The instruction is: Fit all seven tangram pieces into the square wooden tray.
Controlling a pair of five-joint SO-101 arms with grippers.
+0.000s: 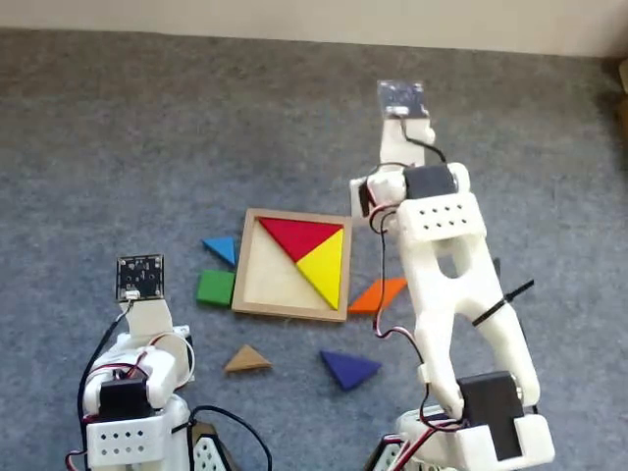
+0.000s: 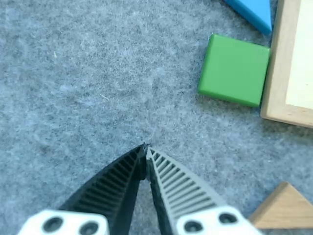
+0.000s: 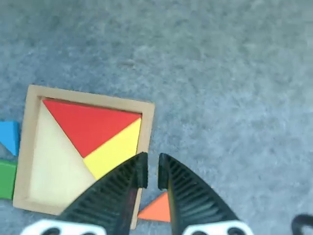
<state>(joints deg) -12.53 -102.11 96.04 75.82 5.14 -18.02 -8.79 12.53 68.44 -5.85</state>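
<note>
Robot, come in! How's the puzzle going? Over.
Left gripper shut, empty; right gripper slightly open, empty. Red triangle, yellow triangle in wooden tray; green square, four others outside. Nothing blocking.

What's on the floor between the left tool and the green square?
Nothing but bare grey carpet. In the left wrist view it runs from the left tool to the green square.

Picture edges are cutting off the blue triangle (image 2: 252,11), tan triangle (image 2: 282,209) and tray (image 2: 278,58); the right gripper (image 3: 151,171) is hiding part of the orange piece (image 3: 157,209).
</note>
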